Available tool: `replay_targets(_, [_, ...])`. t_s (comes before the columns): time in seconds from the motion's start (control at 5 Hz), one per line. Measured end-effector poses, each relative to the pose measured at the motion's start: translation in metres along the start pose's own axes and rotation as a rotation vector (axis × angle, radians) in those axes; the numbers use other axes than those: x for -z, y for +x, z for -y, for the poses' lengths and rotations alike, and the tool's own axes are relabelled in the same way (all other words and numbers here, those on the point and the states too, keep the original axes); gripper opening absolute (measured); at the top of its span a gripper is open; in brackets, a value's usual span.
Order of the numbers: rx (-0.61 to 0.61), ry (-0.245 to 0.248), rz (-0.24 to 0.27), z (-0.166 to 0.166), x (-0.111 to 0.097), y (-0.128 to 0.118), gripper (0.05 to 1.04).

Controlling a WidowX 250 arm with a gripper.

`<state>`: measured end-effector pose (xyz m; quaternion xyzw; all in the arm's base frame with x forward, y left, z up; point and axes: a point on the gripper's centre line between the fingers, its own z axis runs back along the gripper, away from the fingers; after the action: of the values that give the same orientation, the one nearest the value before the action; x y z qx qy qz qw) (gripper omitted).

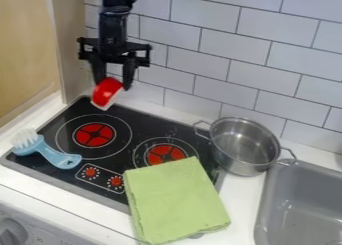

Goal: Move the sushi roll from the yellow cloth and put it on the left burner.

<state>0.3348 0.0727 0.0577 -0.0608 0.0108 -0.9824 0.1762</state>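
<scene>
No words or numbers you can read.
On the black stovetop (pixel 143 123), you have two round dial signs, the left one (pixel 90 172) and the right one (pixel 115 181), each red with small strokes set around it, side by side in a white-outlined panel (pixel 103 177); you can't make out a letter or figure on either. Along the handle of the blue brush (pixel 59 159) there may be a little lettering, too faint for you to read. Marks near the grey knob (pixel 12 232) at the lower left are just as illegible.
</scene>
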Motion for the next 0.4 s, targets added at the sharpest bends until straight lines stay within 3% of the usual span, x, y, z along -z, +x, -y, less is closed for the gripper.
replay_targets(0.4, [-0.055,-0.001,-0.052,0.025,0.001,-0.011,0.529])
